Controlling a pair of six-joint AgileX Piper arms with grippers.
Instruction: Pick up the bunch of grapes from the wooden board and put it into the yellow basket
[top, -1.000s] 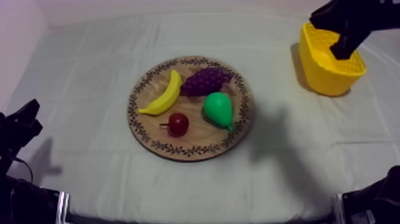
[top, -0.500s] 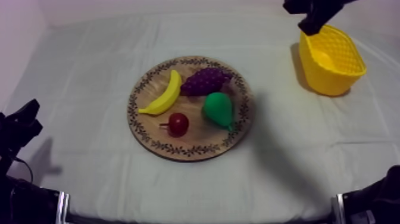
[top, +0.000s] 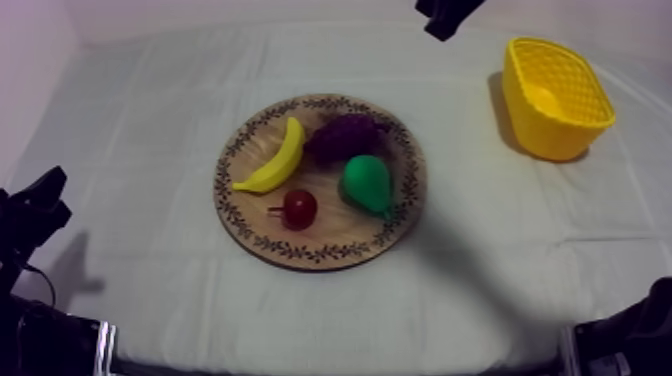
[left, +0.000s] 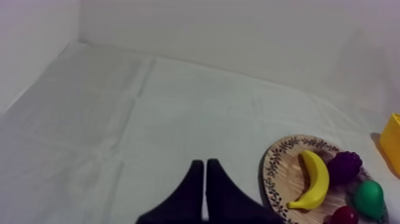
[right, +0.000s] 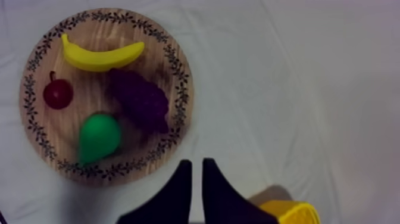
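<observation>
The purple bunch of grapes (top: 345, 135) lies on the far part of the round wooden board (top: 320, 250), between the banana (top: 275, 158) and the pear (top: 366, 184). The yellow basket (top: 556, 97) stands at the far right and holds nothing that I can see. My right gripper (top: 441, 27) hangs high over the cloth, between board and basket. In the right wrist view its fingers (right: 193, 170) lie together in a narrow wedge, shut on nothing, just beyond the board's rim (right: 178, 89) and near the grapes (right: 140, 98). My left gripper (left: 205, 170) is shut on nothing, resting low at the left.
A small red fruit (top: 299, 208) sits at the board's near side. In the left wrist view the board (left: 275, 173) with the banana (left: 312, 179) lies beside my left fingers. Open cloth surrounds the board. The basket's corner (right: 288, 212) shows beside my right fingers.
My right arm has swung left, from over the basket to above the cloth beyond the board. The fruit and the left arm have not moved.
</observation>
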